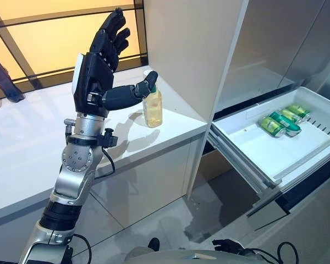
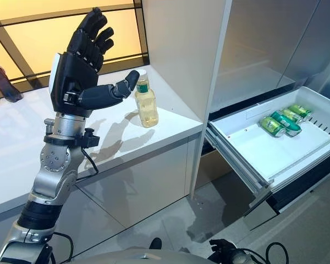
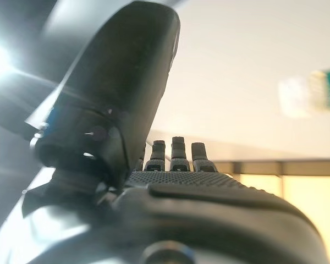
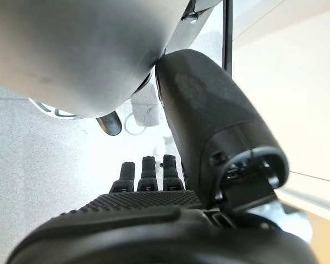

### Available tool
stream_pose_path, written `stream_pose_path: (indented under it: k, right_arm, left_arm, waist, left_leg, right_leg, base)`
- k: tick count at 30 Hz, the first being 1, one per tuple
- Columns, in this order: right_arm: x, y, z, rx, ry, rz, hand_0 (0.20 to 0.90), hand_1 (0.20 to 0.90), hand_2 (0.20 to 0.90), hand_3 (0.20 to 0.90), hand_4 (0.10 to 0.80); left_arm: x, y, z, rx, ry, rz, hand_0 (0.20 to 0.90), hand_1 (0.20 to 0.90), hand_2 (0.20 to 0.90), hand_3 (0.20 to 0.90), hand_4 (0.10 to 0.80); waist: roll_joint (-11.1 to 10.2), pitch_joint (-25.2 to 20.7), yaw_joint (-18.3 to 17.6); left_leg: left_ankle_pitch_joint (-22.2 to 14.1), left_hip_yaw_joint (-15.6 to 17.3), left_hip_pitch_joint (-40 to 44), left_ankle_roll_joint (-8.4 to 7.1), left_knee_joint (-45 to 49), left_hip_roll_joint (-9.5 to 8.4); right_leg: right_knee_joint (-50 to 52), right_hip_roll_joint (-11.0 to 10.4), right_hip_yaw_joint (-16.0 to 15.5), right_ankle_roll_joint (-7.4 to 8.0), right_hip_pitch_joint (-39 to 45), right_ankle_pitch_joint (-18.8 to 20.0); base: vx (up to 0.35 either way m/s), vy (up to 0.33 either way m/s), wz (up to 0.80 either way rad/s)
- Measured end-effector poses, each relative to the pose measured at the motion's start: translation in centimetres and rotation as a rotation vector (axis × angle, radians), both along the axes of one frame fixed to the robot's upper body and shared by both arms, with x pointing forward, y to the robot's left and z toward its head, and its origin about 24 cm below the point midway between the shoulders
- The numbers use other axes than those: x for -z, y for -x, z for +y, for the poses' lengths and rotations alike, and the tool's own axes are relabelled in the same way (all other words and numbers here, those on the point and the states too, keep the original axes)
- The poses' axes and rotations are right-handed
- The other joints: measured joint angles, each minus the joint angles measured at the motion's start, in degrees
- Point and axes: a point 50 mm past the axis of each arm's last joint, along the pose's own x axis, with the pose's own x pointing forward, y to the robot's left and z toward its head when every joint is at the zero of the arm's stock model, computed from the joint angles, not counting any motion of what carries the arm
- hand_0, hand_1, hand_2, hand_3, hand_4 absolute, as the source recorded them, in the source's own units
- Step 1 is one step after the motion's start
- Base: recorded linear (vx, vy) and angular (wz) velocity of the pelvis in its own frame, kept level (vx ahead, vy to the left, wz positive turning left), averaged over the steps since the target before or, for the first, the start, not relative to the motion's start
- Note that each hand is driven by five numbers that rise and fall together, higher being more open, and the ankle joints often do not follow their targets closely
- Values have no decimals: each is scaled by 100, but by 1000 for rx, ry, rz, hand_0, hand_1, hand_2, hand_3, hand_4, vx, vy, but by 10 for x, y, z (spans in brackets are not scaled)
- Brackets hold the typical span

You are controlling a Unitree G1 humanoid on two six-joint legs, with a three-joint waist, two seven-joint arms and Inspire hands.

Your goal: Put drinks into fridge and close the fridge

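Note:
A small bottle of pale yellow drink with a green label stands upright on the white counter, near its right end. My left hand is raised above the counter just left of the bottle, open, with its fingers slanting up. Its thumb reaches toward the bottle's neck; I cannot tell whether it touches. The fridge drawer is pulled out at the right, and green cans lie in its far corner. My right hand shows in the right wrist view, open and empty, with its fingers straight.
A tall white cabinet side rises just right of the bottle, between counter and fridge. A dark bottle stands at the counter's far left by the window. The open drawer juts out over the floor at about counter height.

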Motion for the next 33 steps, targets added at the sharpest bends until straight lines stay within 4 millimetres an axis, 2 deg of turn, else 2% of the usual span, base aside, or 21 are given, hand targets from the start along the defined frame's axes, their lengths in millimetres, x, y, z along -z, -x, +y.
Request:
stream_pose_path:
  k: [7,12,19,25,33]
  right_arm:
    - [-1,-7,0,-5,-5,5,900,900,900,900,800]
    - [-2,-12,0,-8,-6,-6,900,900,900,900,800]
    - [-4,-16,1,-16,-8,-20,900,900,900,900,800]
    - [-4,-18,1,-25,-9,-28,900,900,900,900,800]
    - [-4,-17,0,-12,-16,-25,900,900,900,900,800]
  left_arm:
    - [27,-15,12,-66,35,174,900,900,900,900,800]
    - [36,-18,12,-29,57,234,900,900,900,900,800]
    - [43,-18,1,53,32,262,900,900,900,900,800]
    - [45,-20,4,39,35,274,900,900,900,900,800]
    - [50,-22,10,-28,61,302,900,900,900,900,800]
  waist:
    - [6,93,-17]
    - [19,163,-175]
    - [40,216,-367]
    - [49,219,-518]
    - [58,218,-536]
  left_leg:
    - [47,-9,4,41,22,-8]
    - [45,3,15,40,7,-7]
    - [30,89,55,52,-1,6]
    - [5,205,128,60,3,16]
    - [-41,353,228,73,-1,29]
  right_leg:
    - [0,-2,-5,5,-5,-3]
    - [1,-3,9,6,3,-4]
    - [1,-9,108,6,3,-3]
    - [2,-15,223,6,6,-1]
    - [38,-31,374,7,14,-2]
  base:
    - [1,44,1]
    - [14,39,-1]
    - [26,34,-6]
    - [23,15,-10]
    - [18,7,-9]
